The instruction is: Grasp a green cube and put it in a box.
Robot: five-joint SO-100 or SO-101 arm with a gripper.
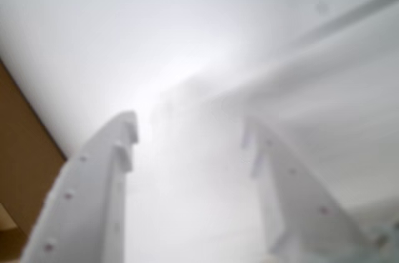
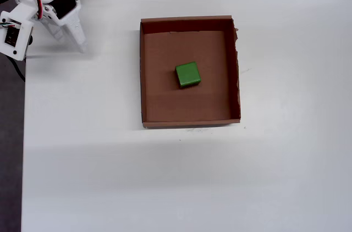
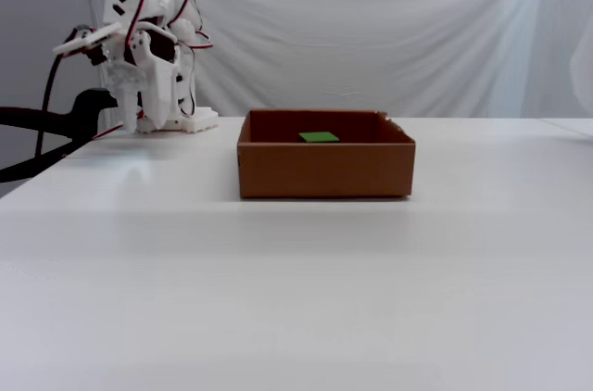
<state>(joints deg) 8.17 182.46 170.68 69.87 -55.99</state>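
Observation:
The green cube (image 2: 187, 75) lies inside the brown cardboard box (image 2: 145, 72), near its middle. In the fixed view only the cube's top (image 3: 320, 137) shows above the box's front wall (image 3: 324, 170). My gripper (image 2: 69, 42) is at the table's far left corner in the overhead view, well apart from the box. It also shows in the fixed view (image 3: 157, 118), left of the box. In the wrist view my gripper (image 1: 190, 129) is open and empty, with white table between the fingers. The cube does not show in the wrist view.
The white table's left edge (image 2: 23, 133) runs down the overhead view, with dark floor beyond it. The arm's base (image 3: 176, 122) stands behind the gripper and a white cloth (image 3: 371, 30) hangs at the back. A blurred brown surface (image 1: 22, 169) fills the wrist view's left edge.

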